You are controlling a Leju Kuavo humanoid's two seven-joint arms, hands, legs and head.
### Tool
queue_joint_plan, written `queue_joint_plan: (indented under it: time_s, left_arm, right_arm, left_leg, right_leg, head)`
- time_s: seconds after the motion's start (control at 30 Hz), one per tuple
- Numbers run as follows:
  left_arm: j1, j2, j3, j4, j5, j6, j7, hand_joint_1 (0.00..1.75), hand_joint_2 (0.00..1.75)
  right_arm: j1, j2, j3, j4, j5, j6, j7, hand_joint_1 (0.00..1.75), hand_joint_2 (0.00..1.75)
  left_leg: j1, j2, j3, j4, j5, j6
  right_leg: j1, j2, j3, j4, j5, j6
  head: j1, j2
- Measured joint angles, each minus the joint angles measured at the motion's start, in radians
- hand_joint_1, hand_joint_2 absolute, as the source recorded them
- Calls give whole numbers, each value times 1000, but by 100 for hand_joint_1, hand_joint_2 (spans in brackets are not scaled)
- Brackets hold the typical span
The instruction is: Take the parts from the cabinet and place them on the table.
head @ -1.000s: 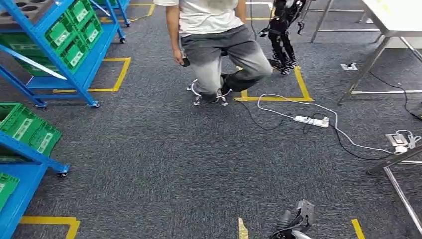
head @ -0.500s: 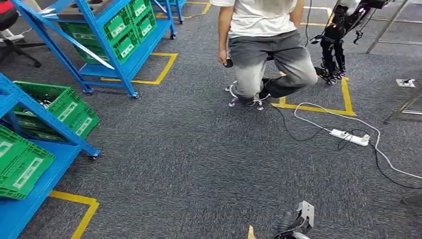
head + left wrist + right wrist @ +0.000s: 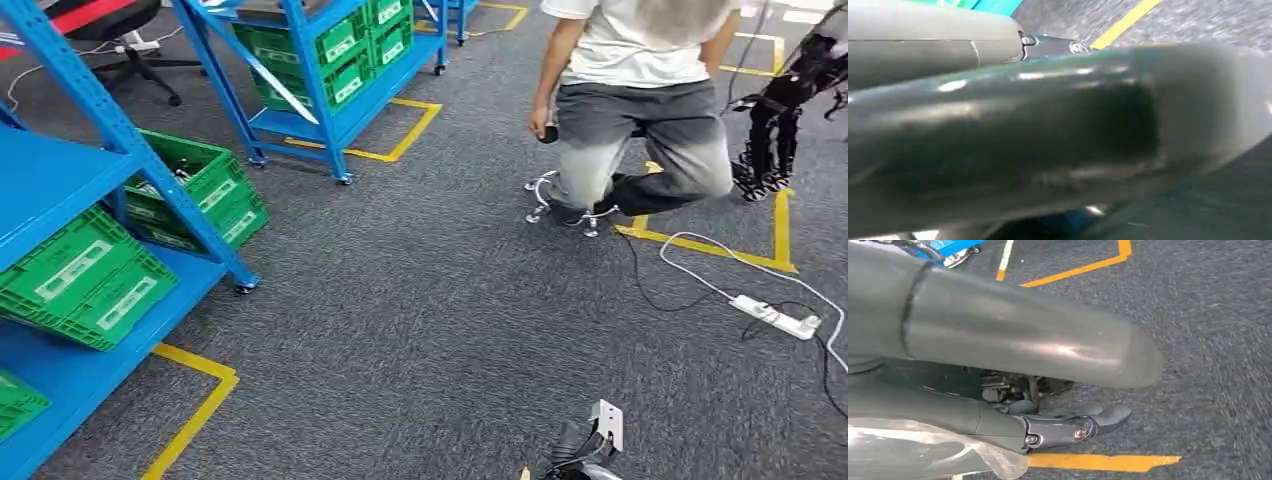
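The blue cabinet stands at the left, with green bins on its lower shelves. One bin further back holds dark parts. My right hand hangs low at the bottom edge, far from the cabinet. In the right wrist view this hand has its thumb and dark fingers stretched out over the carpet with nothing between them. A clear film shows beside the wrist. My left hand is a blurred grey mass, with one finger close to the camera and a jointed one behind it.
A second blue rack with green bins stands further back. A person crouches ahead, right of centre. A small dark robot stands behind them, and a white power strip with cables lies on the carpet. Yellow tape marks the floor.
The whole picture has slid to the right, so the camera has turned left. The near cabinet now takes more of the left side. My right hand keeps its place at the bottom edge.
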Motion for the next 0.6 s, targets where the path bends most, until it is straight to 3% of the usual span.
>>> queue_joint_plan:
  time_s: [0.03, 0.07, 0.13, 0.17, 0.2, 0.23, 0.27, 0.3, 0.33, 0.37, 0.47, 0.5, 0.53, 0.57, 0.6]
  left_arm:
    - [-1, 1, 0, 0, 0, 0, 0, 0, 0]
    - [-4, 1, 1, 0, 0, 0, -2, 0, 0]
    - [-2, 2, 1, 0, 0, -1, -36, 0, 0]
    - [2, 7, 2, 0, 2, 0, -55, 0, 0]
    - [8, 13, 5, 1, 3, 2, -71, 0, 0]
    - [13, 17, 8, 2, 4, 4, -77, 0, 0]
    - [18, 21, 8, 2, 4, 5, -80, 0, 0]
    - [21, 25, 8, 3, 3, 7, -80, 0, 0]
    - [22, 26, 8, 3, -1, 9, -80, 0, 0]
    - [18, 27, 8, 4, -3, 11, -78, 0, 0]
    - [24, 29, 8, 7, -12, 11, -77, 0, 0]
    - [25, 31, 8, 8, -15, 11, -77, 0, 0]
    - [25, 32, 8, 8, -20, 11, -77, 0, 0]
    - [23, 32, 8, 8, -24, 11, -77, 0, 0]
    - [21, 33, 8, 8, -26, 11, -77, 0, 0]
  right_arm:
    - [-1, 0, 0, 0, 0, 0, -1, 0, 0]
    - [-1, 0, 0, 0, 0, 0, -1, 0, 0]
    - [7, -2, 0, 0, -3, 2, -1, 0, 0]
    - [11, -2, 0, 0, -5, 2, -2, 0, 0]
    - [15, -2, 0, 0, -9, 2, -3, 0, 0]
    - [18, -2, 0, 0, -11, 2, -4, 0, 0]
    - [19, -2, 1, 0, -13, 3, -5, 0, 0]
    - [19, -3, 2, 0, -14, 3, -5, 0, 0]
    - [21, -3, 3, 0, -16, 5, -5, 0, 0]
    - [22, -3, 5, 0, -19, 6, -6, 0, 0]
    - [22, -3, 11, 0, -26, 8, -6, 0, 0]
    - [21, -3, 14, 0, -27, 8, -6, 0, 0]
    - [20, -3, 16, -1, -29, 8, -6, 0, 0]
    - [20, -3, 18, -1, -31, 9, -5, 0, 0]
    - [22, -3, 18, -1, -32, 9, -4, 0, 0]
  left_leg:
    - [1, -8, 1, -2, 1, 3]
    - [2, -19, 0, -2, 2, 8]
    - [2, -46, -1, -2, 0, 11]
    - [2, -59, 0, -1, 0, 11]
    - [2, -73, 2, -1, -1, 11]
    - [3, -88, 4, 0, -2, 10]
    - [4, -103, 6, 1, -4, 7]
    - [6, -117, 7, 5, -7, 3]
    - [7, -127, 3, 7, -9, -2]
    - [2, -143, -5, 20, -13, -8]
    - [12, -174, -12, 11, -3, -27]
    - [12, -177, -14, 15, -9, -32]
    - [6, -115, -19, 35, -24, -38]
    - [6, -73, -43, 89, -55, -43]
    - [9, -56, -79, 163, -89, -47]
  right_leg:
    - [-2, 50, -6, 24, -18, 2]
    - [-2, 78, -36, 88, -54, 3]
    - [-2, 97, -120, 252, -121, 8]
    - [-2, 99, -148, 298, -126, 9]
    - [-2, 99, -155, 296, -105, 9]
    - [-3, 101, -142, 253, -67, 9]
    - [-5, 108, -109, 174, -15, 8]
    - [-9, 133, -70, 83, 35, 8]
    - [-16, 191, -48, 34, 36, 6]
    - [-19, 196, -26, 5, 27, 2]
    - [-9, 167, -27, 14, 27, -14]
    - [-17, 152, -21, 5, 30, -21]
    - [-14, 140, -16, 3, 30, -28]
    - [-12, 125, -12, 3, 26, -34]
    - [-9, 109, -9, 3, 22, -40]
  head:
    - [5, 0]
    - [8, 0]
    - [11, 0]
    - [11, 0]
    - [10, 0]
    - [11, 0]
    - [11, 0]
    - [11, 0]
    - [11, 0]
    - [11, 0]
    - [9, 0]
    - [10, 0]
    - [7, 0]
    - [-3, 0]
    - [-1, 0]
